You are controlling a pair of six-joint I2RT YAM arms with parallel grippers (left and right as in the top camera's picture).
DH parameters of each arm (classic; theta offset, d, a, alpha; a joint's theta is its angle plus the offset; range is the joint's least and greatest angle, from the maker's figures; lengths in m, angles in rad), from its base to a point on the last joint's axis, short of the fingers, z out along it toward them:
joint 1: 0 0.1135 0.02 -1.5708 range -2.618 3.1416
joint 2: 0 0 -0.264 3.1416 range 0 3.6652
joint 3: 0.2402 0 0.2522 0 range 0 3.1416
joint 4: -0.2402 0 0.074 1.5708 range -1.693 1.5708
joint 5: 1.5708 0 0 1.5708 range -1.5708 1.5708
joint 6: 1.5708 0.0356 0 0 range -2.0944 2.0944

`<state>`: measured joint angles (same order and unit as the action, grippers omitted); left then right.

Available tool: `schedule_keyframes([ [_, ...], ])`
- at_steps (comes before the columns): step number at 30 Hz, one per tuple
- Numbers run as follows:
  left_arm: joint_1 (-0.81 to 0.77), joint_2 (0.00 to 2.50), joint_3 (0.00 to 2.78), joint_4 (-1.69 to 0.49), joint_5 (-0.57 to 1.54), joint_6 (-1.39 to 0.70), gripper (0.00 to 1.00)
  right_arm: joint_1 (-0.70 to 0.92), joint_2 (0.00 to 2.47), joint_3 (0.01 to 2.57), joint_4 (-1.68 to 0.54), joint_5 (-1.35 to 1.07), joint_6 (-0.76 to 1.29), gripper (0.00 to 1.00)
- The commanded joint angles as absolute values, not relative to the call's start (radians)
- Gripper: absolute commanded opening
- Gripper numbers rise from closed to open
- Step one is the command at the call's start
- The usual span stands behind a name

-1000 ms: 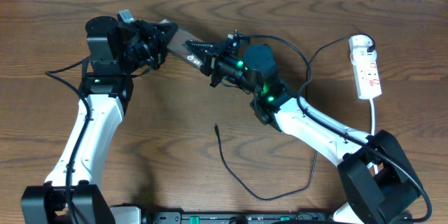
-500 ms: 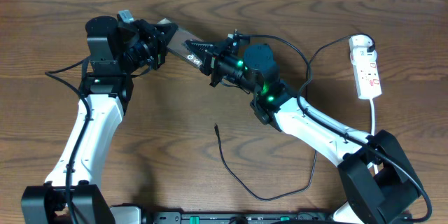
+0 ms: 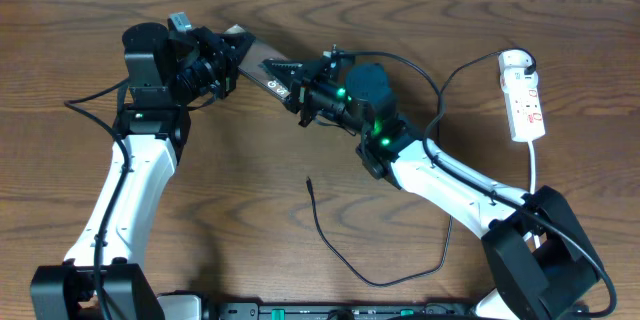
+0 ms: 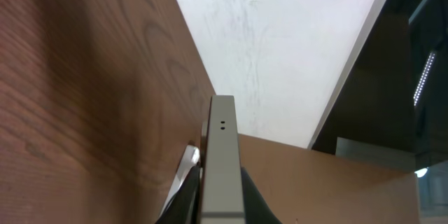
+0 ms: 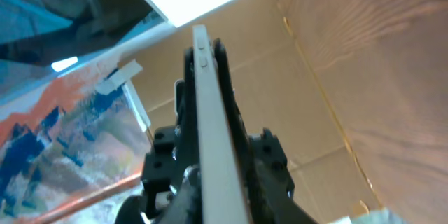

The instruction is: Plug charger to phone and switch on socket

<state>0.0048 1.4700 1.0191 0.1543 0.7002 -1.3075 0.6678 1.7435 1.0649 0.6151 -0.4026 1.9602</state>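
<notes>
Overhead progress: charger (image 3: 308, 182) tip lies loose on counter (image 3: 220, 210), unplugged; plugging in and switching socket (image 3: 524, 95) both remain, by the look of it.
Right gripper (image 3: 298, 88): jaws flank phone (image 3: 258, 58) end; actual grip cannot be told.
Phone: held between both arms; slim, pale edge, dark face.
Left gripper (image 3: 228, 60): jaws clamped on phone.

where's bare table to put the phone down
Bare wood lies between the left arm and the tip of the charger, and left of that arm. Crowded where the left claw and right claw meet at the phone, and around the socket and its white cord.
</notes>
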Motion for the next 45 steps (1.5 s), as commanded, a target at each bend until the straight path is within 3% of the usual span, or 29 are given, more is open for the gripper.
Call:
schedule_keyframes([
  [1, 0.0, 1.465, 1.022, 0.17, 0.723, -1.294, 0.08, 0.696, 1.734, 1.071, 0.612, -0.451, 1.955, 0.31],
  [2, 0.0, 1.465, 1.022, 0.17, 0.722, -1.294, 0.08, 0.696, 1.734, 1.071, 0.612, -0.451, 1.955, 0.36],
  [4, 0.0, 1.465, 1.022, 0.17, 0.72, -1.294, 0.07, 0.696, 1.734, 1.071, 0.612, -0.451, 1.954, 0.61],
  [6, 0.0, 1.465, 1.022, 0.17, 0.72, -1.294, 0.08, 0.696, 1.734, 1.071, 0.612, -0.451, 1.954, 0.79],
  [10, 0.0, 1.465, 1.022, 0.17, 0.713, -1.291, 0.07, 0.696, 1.734, 1.071, 0.613, -0.451, 1.954, 0.99],
  [17, 0.035, 1.465, 1.022, 0.173, 0.745, -1.287, 0.07, 0.693, 1.734, 1.071, 0.613, -0.456, 1.884, 0.99],
  [25, 0.19, 1.465, 1.022, 0.196, 0.905, -1.287, 0.07, 0.662, 1.734, 1.071, 0.628, -0.48, 1.795, 0.99],
  [36, 0.397, 1.465, 1.022, 0.196, 1.272, -1.209, 0.07, 0.586, 1.729, 1.072, 0.734, -0.571, 1.367, 0.99],
  [41, 0.419, 1.465, 1.022, 0.196, 1.39, -1.117, 0.07, 0.533, 1.721, 1.114, 0.581, -0.622, 1.25, 0.99],
  [45, 0.419, 1.465, 1.022, 0.196, 1.406, -1.047, 0.07, 0.502, 1.721, 1.232, 0.262, -0.638, 1.081, 0.99],
])
